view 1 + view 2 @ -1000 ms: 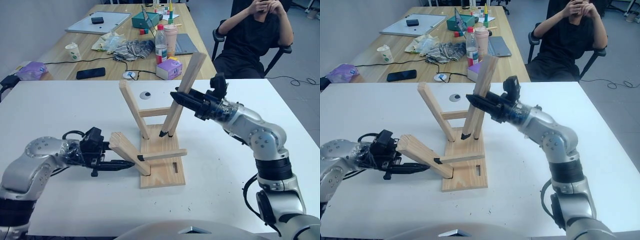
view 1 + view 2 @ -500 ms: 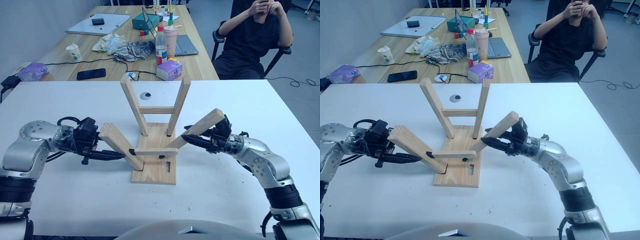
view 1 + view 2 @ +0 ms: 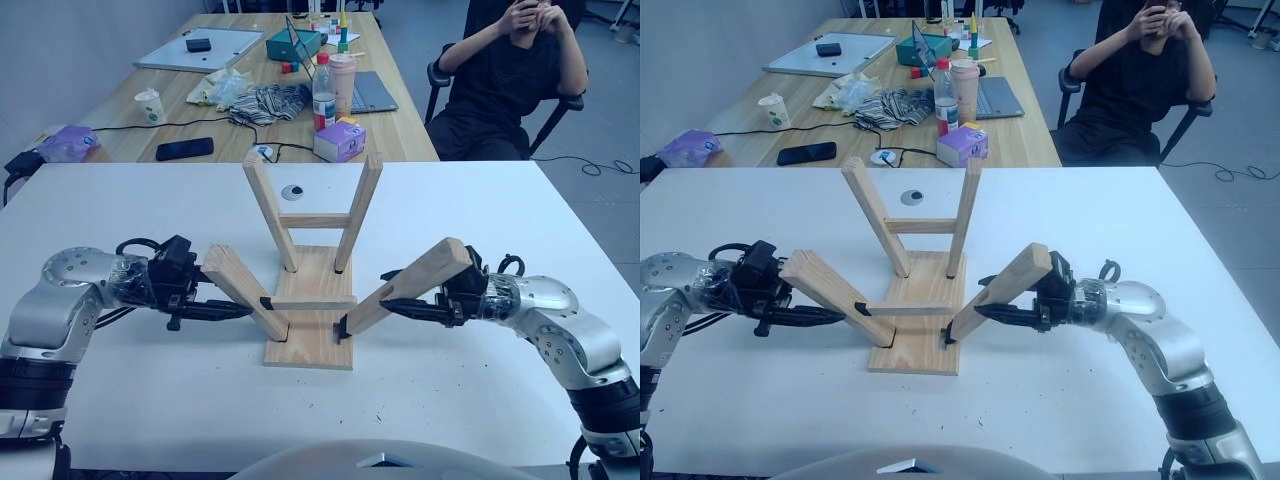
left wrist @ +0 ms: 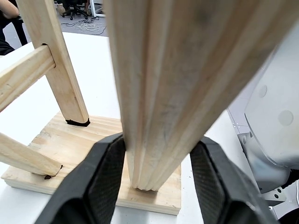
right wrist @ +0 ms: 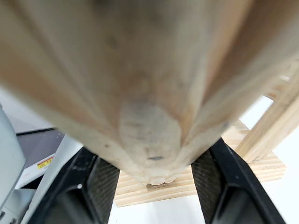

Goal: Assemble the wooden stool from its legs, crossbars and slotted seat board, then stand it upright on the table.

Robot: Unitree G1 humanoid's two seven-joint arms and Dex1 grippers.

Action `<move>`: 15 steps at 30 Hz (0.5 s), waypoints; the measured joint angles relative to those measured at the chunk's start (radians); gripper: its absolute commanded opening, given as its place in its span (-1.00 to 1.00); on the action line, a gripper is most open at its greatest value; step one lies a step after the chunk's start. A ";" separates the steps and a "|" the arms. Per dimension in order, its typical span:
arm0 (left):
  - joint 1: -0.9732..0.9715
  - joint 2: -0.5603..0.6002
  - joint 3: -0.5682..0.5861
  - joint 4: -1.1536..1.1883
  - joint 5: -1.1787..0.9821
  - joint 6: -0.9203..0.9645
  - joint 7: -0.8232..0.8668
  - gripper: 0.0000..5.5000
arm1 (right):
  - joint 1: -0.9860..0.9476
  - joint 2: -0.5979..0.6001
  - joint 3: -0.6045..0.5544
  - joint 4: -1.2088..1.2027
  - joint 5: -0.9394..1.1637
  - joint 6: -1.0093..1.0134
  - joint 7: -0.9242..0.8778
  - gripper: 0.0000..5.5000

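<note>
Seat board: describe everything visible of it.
The seat board is a pale, rectangular slab of grained wood lying flat on the white table. At its far end two splayed legs joined by a crossbar stand in it. At its near left corner the left leg, tilted and held by the left gripper, meets it. At the near right the right leg, held by the right gripper, rests its dark-tipped end on it. Whether these are seated cannot be told.

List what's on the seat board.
On seat board: rear legs with crossbar, upright; left leg in left tool, right leg in right tool, tilted. Leg ends hide their slots.
</note>
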 measured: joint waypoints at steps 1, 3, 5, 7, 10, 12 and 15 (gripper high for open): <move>0.005 -0.001 0.003 -0.001 0.000 0.001 0.003 -0.24 | 0.003 0.001 0.008 -0.004 -0.006 -0.012 -0.005 -0.26; 0.011 -0.001 0.008 -0.002 0.000 0.003 0.006 -0.24 | 0.007 0.007 0.021 -0.012 -0.025 -0.035 -0.015 -0.26; 0.011 -0.003 0.009 -0.002 0.000 0.005 0.006 -0.24 | 0.016 0.012 0.027 -0.024 -0.033 -0.043 -0.023 -0.26; 0.011 -0.003 0.009 0.000 0.000 0.005 0.005 -0.24 | 0.040 0.014 0.031 -0.049 -0.034 -0.050 -0.047 -0.26; 0.006 -0.003 0.008 0.013 0.001 0.008 -0.002 -0.24 | 0.069 0.016 0.031 -0.070 -0.034 -0.062 -0.073 -0.26; -0.001 -0.003 0.007 0.021 0.003 0.009 -0.007 -0.24 | 0.080 0.016 0.034 -0.068 -0.035 -0.082 -0.078 -0.26; -0.009 -0.004 0.005 0.038 0.005 0.009 -0.014 -0.24 | 0.088 0.014 0.048 -0.061 -0.038 -0.116 -0.078 -0.26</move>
